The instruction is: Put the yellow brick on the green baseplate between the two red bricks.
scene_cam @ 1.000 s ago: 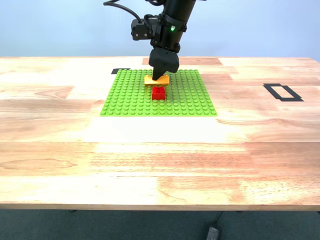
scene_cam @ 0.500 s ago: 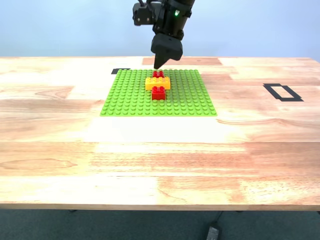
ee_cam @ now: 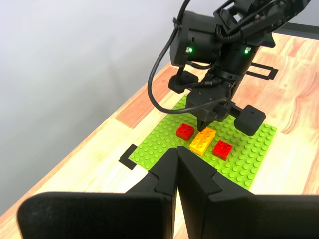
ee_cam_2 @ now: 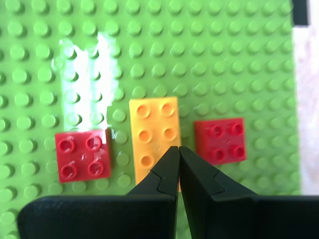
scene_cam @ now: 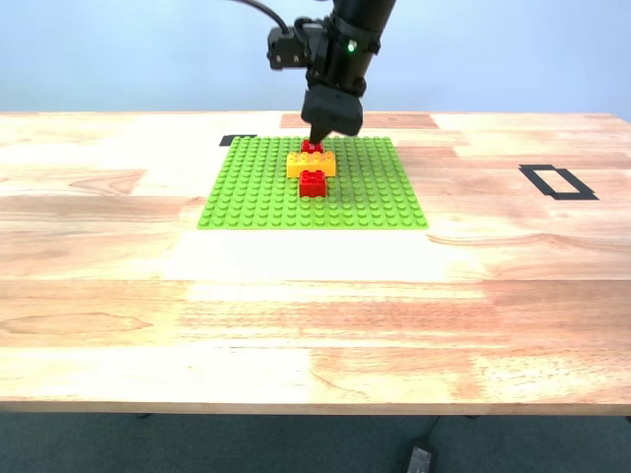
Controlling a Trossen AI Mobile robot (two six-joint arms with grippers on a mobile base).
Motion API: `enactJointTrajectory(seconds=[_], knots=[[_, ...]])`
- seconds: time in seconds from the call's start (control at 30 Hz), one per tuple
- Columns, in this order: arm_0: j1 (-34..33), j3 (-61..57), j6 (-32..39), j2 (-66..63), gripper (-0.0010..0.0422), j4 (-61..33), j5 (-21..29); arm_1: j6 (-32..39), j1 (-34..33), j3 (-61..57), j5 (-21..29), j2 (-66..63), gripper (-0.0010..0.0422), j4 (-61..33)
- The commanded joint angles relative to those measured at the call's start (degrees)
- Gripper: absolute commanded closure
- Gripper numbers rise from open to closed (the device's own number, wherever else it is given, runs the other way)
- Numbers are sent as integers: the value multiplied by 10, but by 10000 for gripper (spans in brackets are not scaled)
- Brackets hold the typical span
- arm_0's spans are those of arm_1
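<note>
The yellow brick (scene_cam: pixel 312 165) sits on the green baseplate (scene_cam: pixel 256 192) between the two red bricks, one nearer (scene_cam: pixel 313 183) and one farther (scene_cam: pixel 312 147) in the exterior view. My second gripper (scene_cam: pixel 317 136) hangs shut just above the far red brick, holding nothing. The second wrist view looks straight down on the yellow brick (ee_cam_2: pixel 153 130), flanked by a red brick (ee_cam_2: pixel 82 154) and another (ee_cam_2: pixel 220 140), with the shut tips (ee_cam_2: pixel 178 149) above it. My first gripper (ee_cam: pixel 177 152) is shut and empty, far back from the baseplate (ee_cam: pixel 249 159).
A black tape rectangle (scene_cam: pixel 558 181) marks the wooden table at the exterior view's right. A short black tape mark (scene_cam: pixel 237 140) lies by the baseplate's far corner at the exterior view's left. Bare wood surrounds the plate.
My second gripper has let go of the yellow brick and risen off it. The brick stays between the red bricks, and the far red brick is now uncovered.
</note>
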Motion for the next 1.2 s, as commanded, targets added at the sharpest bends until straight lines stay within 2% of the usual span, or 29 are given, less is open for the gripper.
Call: enactJointTrajectory(seconds=[0.03,0.53,0.7,1.2], knots=[[0,0,0,-1,413,0,0,0,0,-9,1,7,406,3],[0,2,0,-2,413,-6,0,12,8,-9,-6,16,406,12],[0,1,0,-2,412,-7,0,28,9,-10,-30,17,406,13],[0,1,0,-3,412,-7,0,30,7,-76,-27,15,406,78]])
